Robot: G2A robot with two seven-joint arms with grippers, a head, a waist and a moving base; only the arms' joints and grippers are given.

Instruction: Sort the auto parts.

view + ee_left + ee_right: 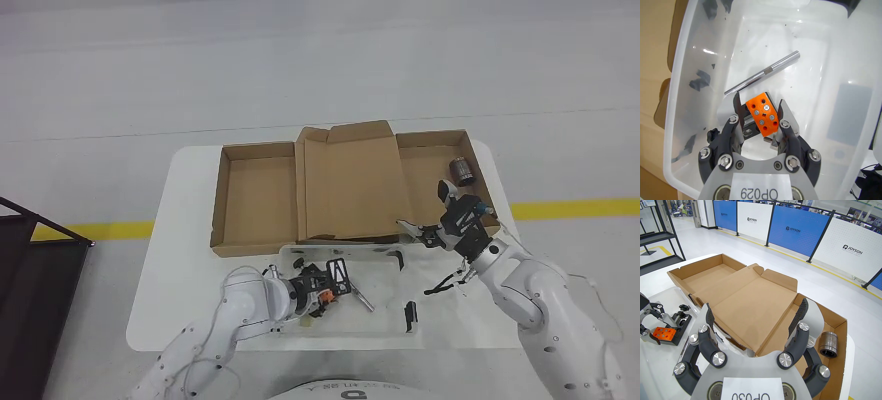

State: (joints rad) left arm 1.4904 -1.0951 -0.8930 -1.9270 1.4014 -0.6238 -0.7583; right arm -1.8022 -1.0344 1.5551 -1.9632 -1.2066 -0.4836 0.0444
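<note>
My left gripper (pixel 760 106) is down inside a clear plastic tray (pixel 672 94), open around an orange-and-black clamp's orange block. From above, this gripper (pixel 318 290) is at the tray's left end. A shiny metal rod (pixel 762 73) lies on the tray floor just beyond the clamp. My right gripper (pixel 756 306) hangs open and empty above the cardboard box (pixel 772 279), near its right compartment. A steel bearing (pixel 829 344) lies in that compartment, and from above the bearing (pixel 461 170) sits in its far corner.
The cardboard box (pixel 218 200) has a bare left compartment and a flat flap across the middle. Small black parts (pixel 410 315) lie at the tray's right end. A black rack (pixel 30 270) stands off the table's left side.
</note>
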